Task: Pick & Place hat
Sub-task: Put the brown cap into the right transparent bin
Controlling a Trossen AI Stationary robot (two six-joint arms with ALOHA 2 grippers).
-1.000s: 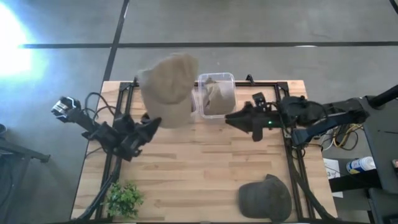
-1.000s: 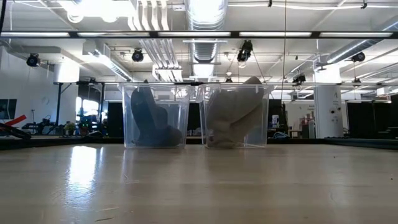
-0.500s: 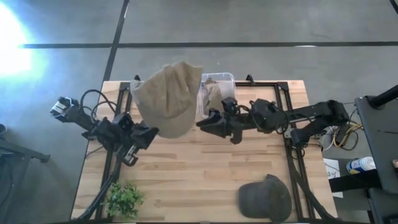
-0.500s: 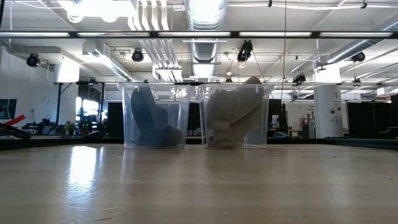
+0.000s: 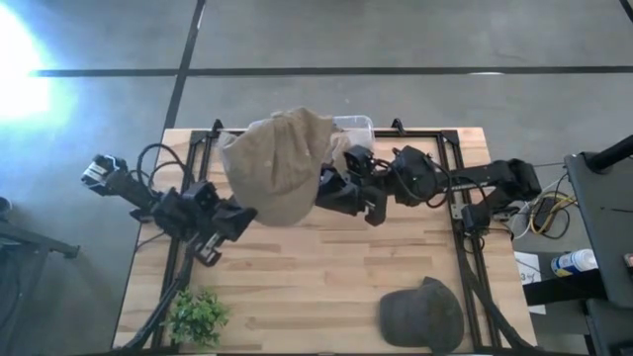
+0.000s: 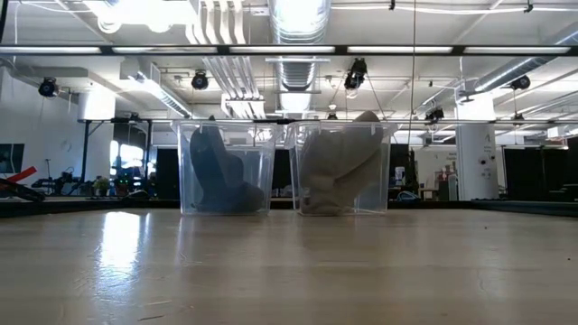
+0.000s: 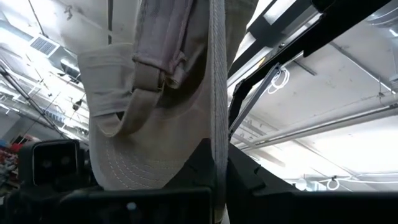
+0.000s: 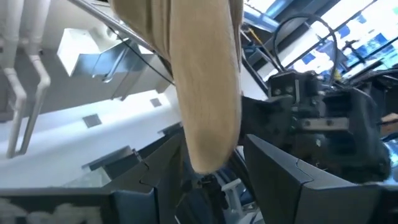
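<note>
A tan hat (image 5: 282, 158) is held high above the table's far middle. My left gripper (image 5: 242, 211) is shut on it from the left, and the left wrist view shows the tan hat (image 7: 143, 124) with its back strap (image 7: 155, 68). My right gripper (image 5: 324, 188) is open beside the hat's right side. In the right wrist view a hanging part of the tan hat (image 8: 205, 81) lies between the two spread fingers of my right gripper (image 8: 214, 168); I cannot tell whether they touch it. Neither gripper shows in the low view. My left gripper pinches the hat's rim edge (image 7: 216, 146) between its two fingers, near the back strap. The fingers point upward, slanting toward the table's right. The hat stands above them, lifted clear of the table, with its crown leaning toward the right arm.
Two clear bins stand at the far edge: the left bin (image 6: 226, 167) holds a dark blue hat, the right bin (image 6: 341, 167) a tan one. From above, the held hat half hides a bin (image 5: 358, 123). A dark cap (image 5: 423, 314) and a small plant (image 5: 198, 314) lie at the near edge.
My right gripper has travelled toward the table's left until its open fingers reached the hat. The left gripper has shifted a little toward the near edge. The held hat has swung and leaned toward the right arm, now covering more of the bin.
</note>
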